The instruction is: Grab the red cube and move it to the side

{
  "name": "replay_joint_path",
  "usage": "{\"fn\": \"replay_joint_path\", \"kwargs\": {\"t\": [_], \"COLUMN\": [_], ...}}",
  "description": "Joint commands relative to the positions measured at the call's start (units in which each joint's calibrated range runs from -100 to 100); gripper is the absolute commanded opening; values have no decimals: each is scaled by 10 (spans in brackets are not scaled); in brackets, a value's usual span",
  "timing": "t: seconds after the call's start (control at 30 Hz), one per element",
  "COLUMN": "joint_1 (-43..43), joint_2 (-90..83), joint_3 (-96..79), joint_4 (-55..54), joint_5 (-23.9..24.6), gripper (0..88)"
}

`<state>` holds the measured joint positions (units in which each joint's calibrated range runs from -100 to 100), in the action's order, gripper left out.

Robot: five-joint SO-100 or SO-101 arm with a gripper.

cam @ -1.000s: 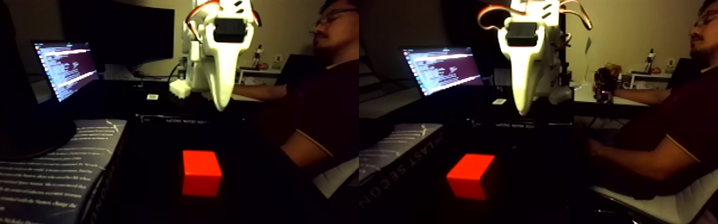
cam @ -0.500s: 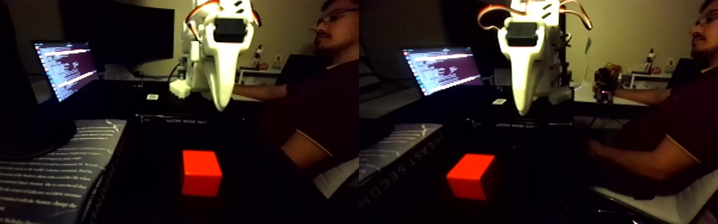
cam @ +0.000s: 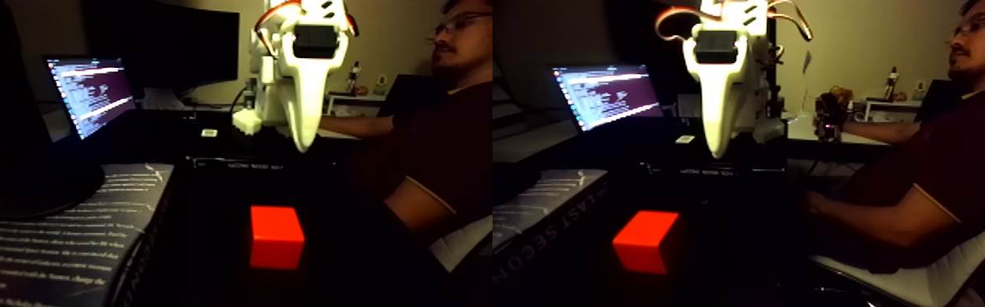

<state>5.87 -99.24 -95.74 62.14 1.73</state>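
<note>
Cube position: the red cube (cam: 276, 237) sits on the dark surface (cam: 205, 269), lower centre of the left half of the fixed view, straight below the tool (cam: 301, 145) and well apart from it. Tool points down, tapered to one tip, holding nothing; jaw opening cannot be told. Next move is likely a descent.

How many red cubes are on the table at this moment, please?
1. The red cube sits on the dark table, below and in front of the raised white gripper; the picture's right half shows the same cube again. Dark areas could hide others.
</note>
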Motion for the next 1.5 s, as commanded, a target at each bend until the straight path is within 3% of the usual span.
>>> {"fn": "replay_joint_path", "kwargs": {"t": [0.0, 1.47], "joint_1": [0, 0], "joint_2": [0, 41], "joint_3": [2, 15], "joint_4": [6, -4], "joint_5": [-1, -2], "gripper": [6, 8]}}
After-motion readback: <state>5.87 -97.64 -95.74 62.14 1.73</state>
